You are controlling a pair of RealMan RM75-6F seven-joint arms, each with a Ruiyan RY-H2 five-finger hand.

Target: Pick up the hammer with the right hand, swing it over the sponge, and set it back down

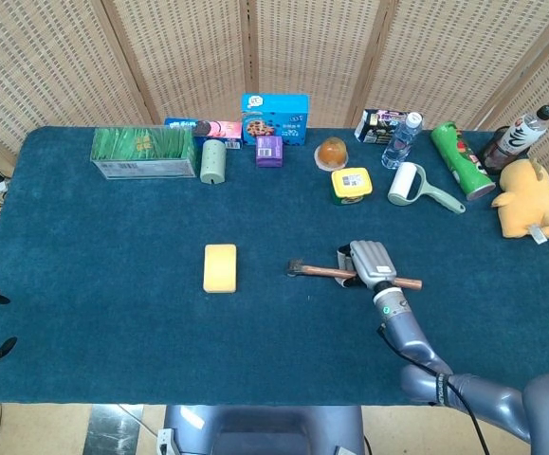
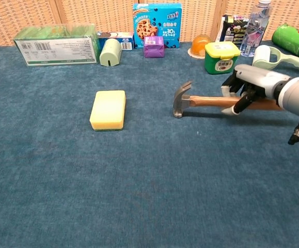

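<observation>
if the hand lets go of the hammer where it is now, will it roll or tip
Probably tip onto its side. The hammer looks head-heavy: metal head, slim wooden handle, so the head end should drop first. The right hand grips mid-handle, low over the table, so any fall looks short. The head's flat sides should stop rolling.

Right hand (image 2: 253, 89) covers mid handle of hammer (image 2: 190, 100). Chest view's edge crops the bottle (image 2: 254, 26) top and green can (image 2: 294, 41). Box labels too small to read.
</observation>
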